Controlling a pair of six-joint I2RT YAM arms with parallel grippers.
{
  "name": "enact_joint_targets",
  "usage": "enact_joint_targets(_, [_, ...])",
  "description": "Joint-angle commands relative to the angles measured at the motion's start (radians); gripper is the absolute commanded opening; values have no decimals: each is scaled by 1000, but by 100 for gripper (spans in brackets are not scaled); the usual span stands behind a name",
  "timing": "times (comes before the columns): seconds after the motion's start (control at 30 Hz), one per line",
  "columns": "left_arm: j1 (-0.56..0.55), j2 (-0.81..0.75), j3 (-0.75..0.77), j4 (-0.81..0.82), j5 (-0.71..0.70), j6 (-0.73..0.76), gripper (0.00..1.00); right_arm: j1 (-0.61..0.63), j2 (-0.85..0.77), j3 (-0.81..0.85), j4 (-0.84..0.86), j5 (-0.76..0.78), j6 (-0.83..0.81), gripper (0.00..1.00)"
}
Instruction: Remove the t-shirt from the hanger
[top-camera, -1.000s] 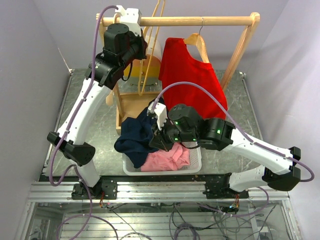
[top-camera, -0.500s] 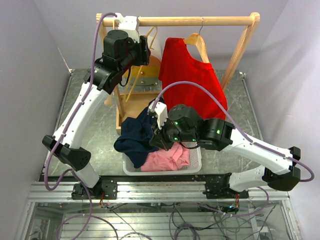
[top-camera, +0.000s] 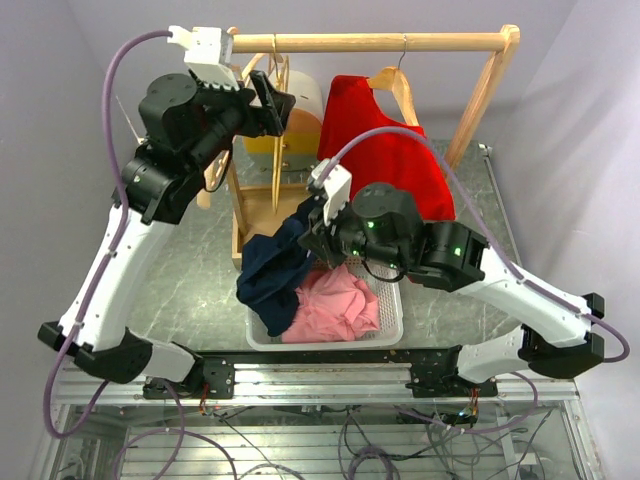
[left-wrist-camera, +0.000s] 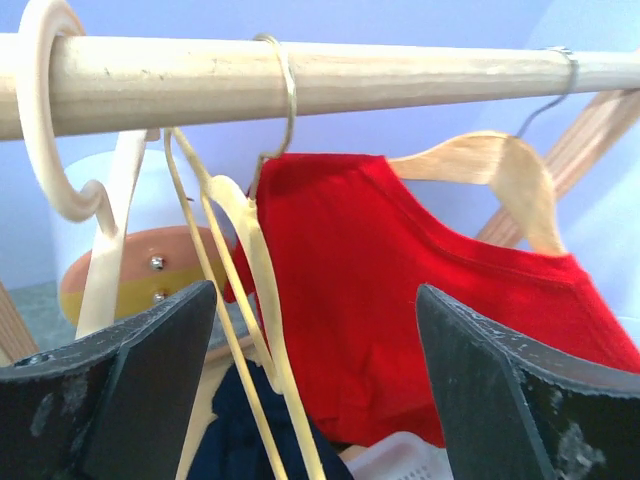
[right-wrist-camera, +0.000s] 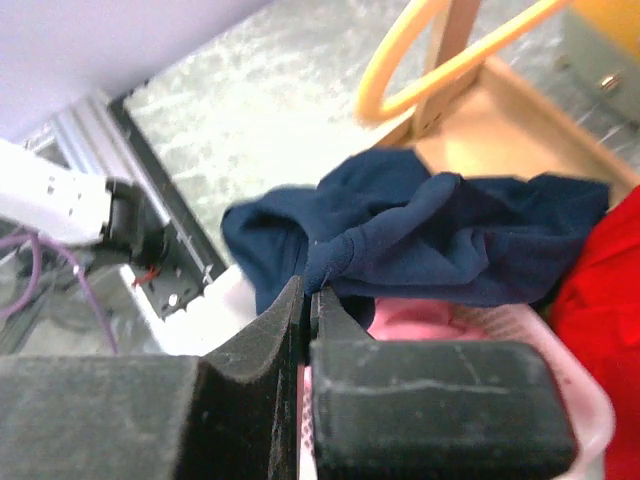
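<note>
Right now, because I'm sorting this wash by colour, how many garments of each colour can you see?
1 red t-shirt, on a wooden hanger
1 navy garment, draped over the edge of the basket
1 pink garment, in the basket
Total: 3

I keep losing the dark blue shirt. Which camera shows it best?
The right wrist view: the dark blue shirt fills the middle, bunched, pinched by the right gripper. The top view shows it draped over the edge of the white basket, partly hidden. The left wrist view catches only a scrap at the bottom.
</note>
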Motion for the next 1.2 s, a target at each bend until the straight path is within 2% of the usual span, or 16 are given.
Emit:
enact_joint_targets(0.0, [5, -71, -71, 72, 131, -72, 92, 5, 13, 137, 5, 155, -74, 0])
enact_joint_targets(0.2, [4, -142, -120, 139, 252, -128, 90, 5, 8, 309, 22, 127, -155, 0])
enact_joint_targets(0.37, [4, -196, -149, 226, 322, -151, 89, 5, -14, 422, 135, 24, -259, 0])
enact_joint_targets(0.53, [4, -218, -139, 229, 336, -136, 88, 5, -76, 426, 358, -58, -356, 0])
enact_joint_targets(0.7, [4, -240, -151, 229, 326, -122, 88, 5, -121, 448, 508, -127, -429, 0])
enact_joint_targets(0.97, [4, -252, -136, 205, 306, -93, 89, 4, -189, 465, 616, -153, -489, 0])
enact_joint_targets(1.17, [4, -248, -115, 183, 286, -71, 89, 5, -155, 528, 611, -141, -502, 0])
